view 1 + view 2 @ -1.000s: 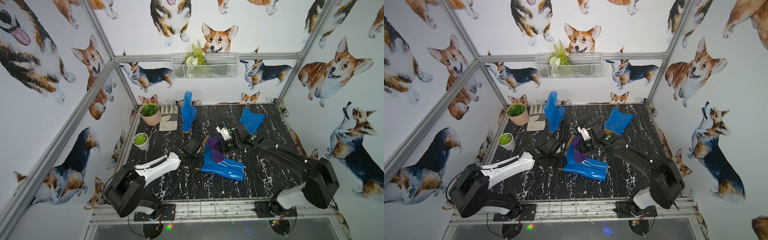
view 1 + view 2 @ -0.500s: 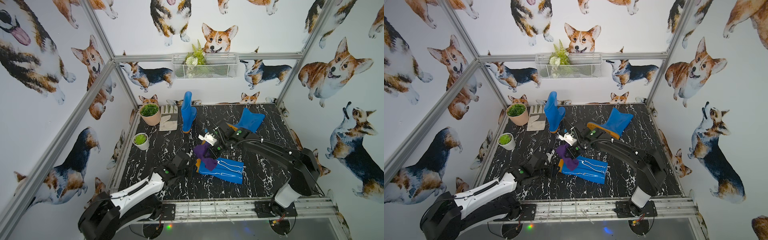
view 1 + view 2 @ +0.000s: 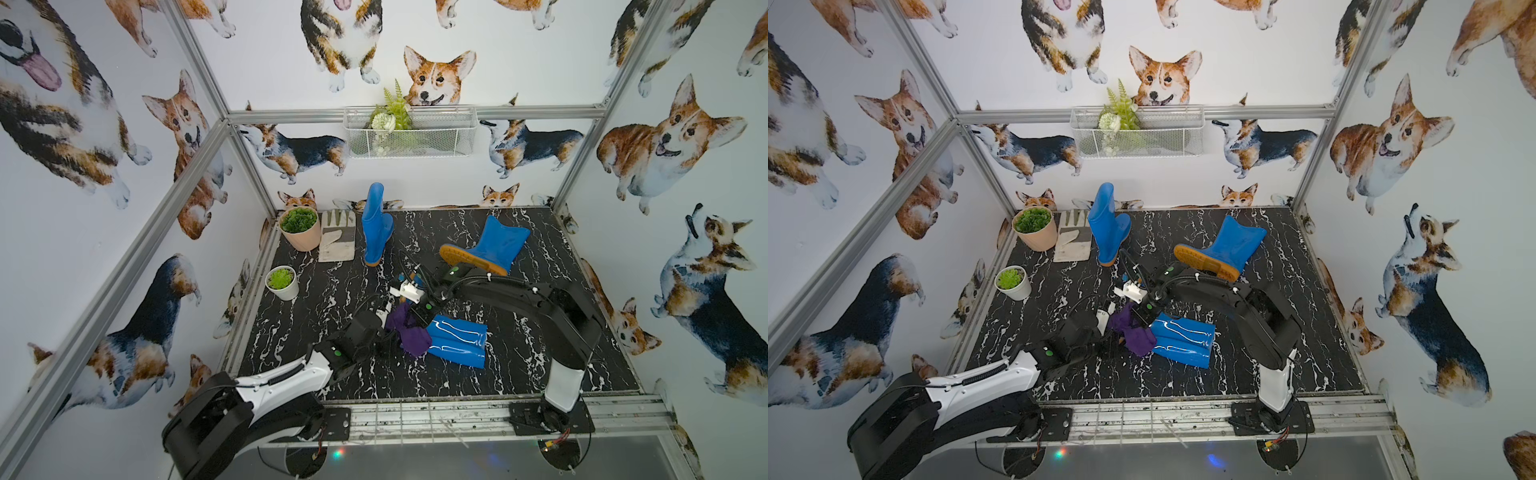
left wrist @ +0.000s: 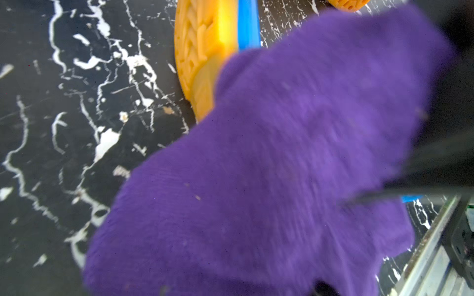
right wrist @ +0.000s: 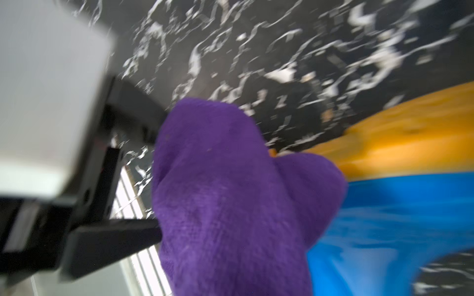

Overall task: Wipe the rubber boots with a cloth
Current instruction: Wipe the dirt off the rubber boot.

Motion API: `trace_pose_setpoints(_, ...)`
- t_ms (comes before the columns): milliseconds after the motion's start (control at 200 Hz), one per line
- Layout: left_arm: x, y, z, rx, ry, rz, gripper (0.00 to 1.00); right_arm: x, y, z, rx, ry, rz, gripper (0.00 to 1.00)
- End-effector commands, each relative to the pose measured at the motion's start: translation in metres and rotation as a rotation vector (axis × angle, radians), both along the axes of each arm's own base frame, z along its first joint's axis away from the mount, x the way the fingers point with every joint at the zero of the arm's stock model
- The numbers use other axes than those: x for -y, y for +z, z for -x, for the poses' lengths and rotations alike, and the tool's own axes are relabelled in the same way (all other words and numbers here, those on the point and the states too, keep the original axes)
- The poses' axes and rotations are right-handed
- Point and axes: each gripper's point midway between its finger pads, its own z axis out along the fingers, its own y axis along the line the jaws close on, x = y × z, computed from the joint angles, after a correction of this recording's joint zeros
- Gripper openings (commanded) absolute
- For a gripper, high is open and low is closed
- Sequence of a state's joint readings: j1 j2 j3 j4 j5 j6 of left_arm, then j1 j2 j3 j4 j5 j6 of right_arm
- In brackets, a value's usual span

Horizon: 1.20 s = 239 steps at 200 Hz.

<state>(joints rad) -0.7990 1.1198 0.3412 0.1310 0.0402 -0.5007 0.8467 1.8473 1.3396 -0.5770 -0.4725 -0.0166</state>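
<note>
One blue rubber boot (image 3: 457, 341) (image 3: 1183, 340) lies on its side at the front middle, its orange-yellow sole (image 4: 197, 51) (image 5: 410, 133) facing my left arm. The purple cloth (image 3: 409, 332) (image 3: 1133, 332) (image 4: 269, 166) (image 5: 230, 192) drapes over its foot end. My right gripper (image 3: 417, 318) (image 3: 1144, 316) is shut on the cloth from above. My left gripper (image 3: 384, 336) (image 3: 1108, 336) sits against the cloth; its black fingers (image 5: 133, 118) stand apart, and their tips are hidden behind the cloth. A second boot (image 3: 376, 226) stands upright at the back. A third (image 3: 494, 245) lies tipped at the back right.
At the back left a beige-and-white work glove (image 3: 337, 235) lies beside a plant in a tan pot (image 3: 300, 228). A small white pot (image 3: 282, 282) stands near the left wall. A wire basket (image 3: 409, 133) hangs on the back wall. A metal rail (image 3: 436, 415) runs along the front edge.
My right gripper has carried the cloth along the lying boot toward its foot end and the front. My left arm has drawn back and lowered, its gripper staying by the boot's foot.
</note>
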Motion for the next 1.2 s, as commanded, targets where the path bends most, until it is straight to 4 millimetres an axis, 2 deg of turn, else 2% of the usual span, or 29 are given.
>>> trace_pose_setpoints(0, 0.008, 0.005, -0.007, 0.022, -0.001, 0.028, 0.59, -0.012, 0.015, -0.023, 0.092, -0.009, -0.068, 0.0)
trace_pose_setpoints(130, 0.006, -0.002, -0.007, 0.004, -0.006, -0.013, 0.55, -0.01, 0.015, -0.036, 0.115, -0.027, -0.049, 0.0)
trace_pose_setpoints(270, 0.007, -0.006, -0.006, -0.023, -0.022, -0.054, 0.4, 0.0, -0.001, -0.051, 0.143, -0.05, 0.019, 0.0)
trace_pose_setpoints(335, 0.006, -0.008, -0.005, -0.032, -0.028, -0.068, 0.33, 0.013, -0.011, -0.068, 0.187, -0.068, 0.094, 0.0)
trace_pose_setpoints(410, 0.005, -0.01, -0.004, -0.037, -0.029, -0.074, 0.29, 0.041, -0.018, -0.105, 0.236, -0.147, 0.188, 0.0)
trace_pose_setpoints(486, 0.005, -0.01, -0.003, -0.042, -0.031, -0.074, 0.26, 0.063, -0.005, -0.141, 0.236, -0.268, 0.18, 0.0)
trace_pose_setpoints(586, 0.005, -0.01, -0.003, -0.05, -0.032, -0.08, 0.21, 0.074, 0.029, -0.164, 0.301, -0.345, 0.136, 0.0)
trace_pose_setpoints(651, 0.005, -0.01, -0.003, -0.049, -0.028, -0.078, 0.2, 0.067, 0.049, -0.158, 0.313, -0.339, 0.082, 0.0)
trace_pose_setpoints(736, 0.005, -0.009, -0.005, -0.045, -0.023, -0.082, 0.2, 0.046, 0.062, -0.129, 0.319, -0.267, 0.026, 0.0)
trace_pose_setpoints(861, 0.007, -0.01, -0.006, -0.053, -0.028, -0.092, 0.24, 0.018, 0.057, -0.079, 0.324, -0.167, 0.0, 0.0)
trace_pose_setpoints(936, 0.007, -0.014, -0.006, -0.063, -0.029, -0.1, 0.35, 0.007, 0.051, -0.062, 0.282, -0.155, -0.035, 0.0)
trace_pose_setpoints(1081, 0.007, -0.02, -0.006, -0.086, -0.031, -0.125, 0.55, 0.005, 0.036, -0.062, 0.251, -0.18, -0.016, 0.0)
trace_pose_setpoints(1191, 0.007, -0.018, -0.007, -0.084, -0.026, -0.123, 0.61, 0.01, 0.047, -0.079, 0.331, -0.235, 0.02, 0.0)
